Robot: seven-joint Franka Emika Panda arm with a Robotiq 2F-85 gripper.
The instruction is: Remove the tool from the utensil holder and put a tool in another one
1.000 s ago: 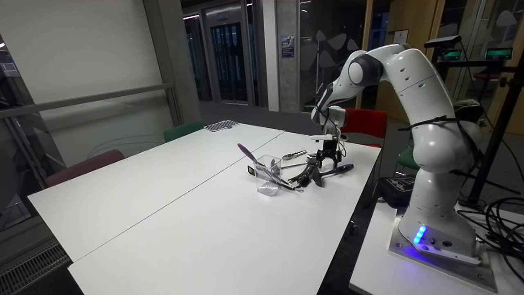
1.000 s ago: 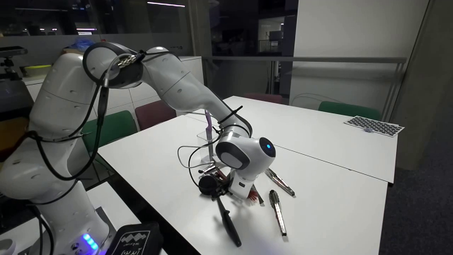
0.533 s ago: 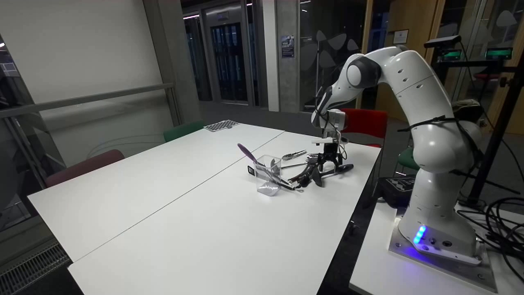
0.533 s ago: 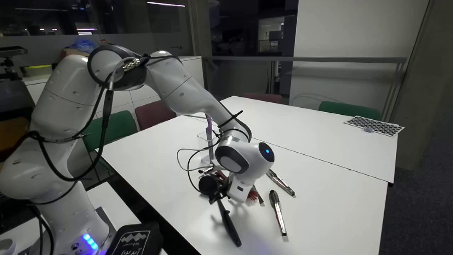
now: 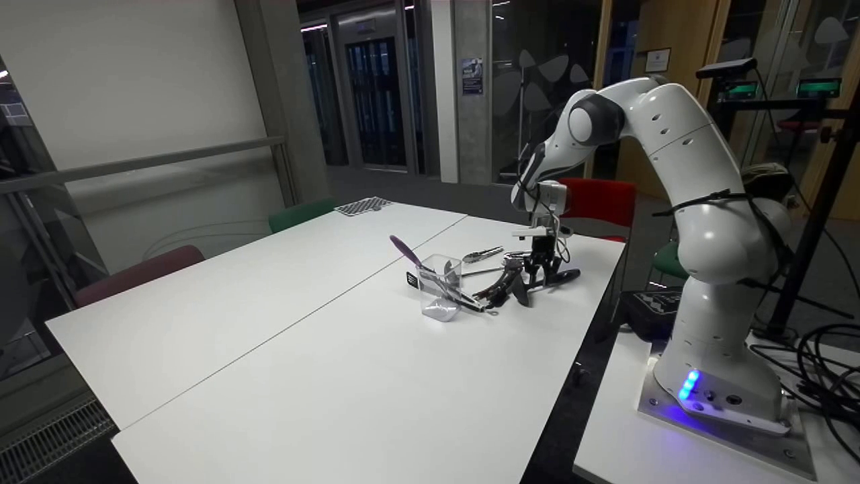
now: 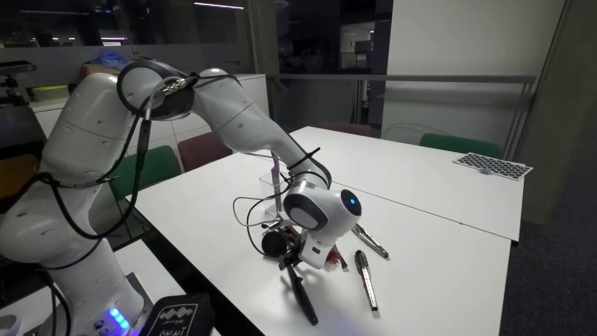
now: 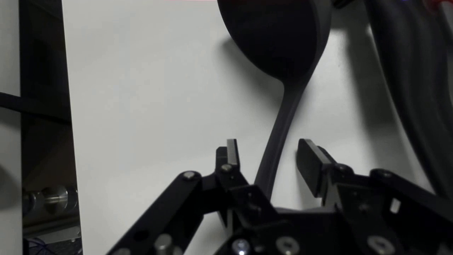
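Wrist view: a black ladle lies on the white table, its handle running between the fingers of the gripper, which stand part-way apart, with tabletop showing on both sides of the handle. To the left, white surface reaches the table edge; on the right, near the ladle, is a dark curved utensil. Further out, in both exterior views, the clear plastic utensil holder stands on the table near a heap of utensils, a purple-handled utensil rising from it; broad tabletop stretches past it. The ladle's bowl is cut off at the top of the wrist view, and the rest of its handle is hidden behind the gripper. In an exterior view, cables cross in front of the utensil holder, and its lower part is hard to make out. The arm arches up, then bends down, gripper pointing at the table.
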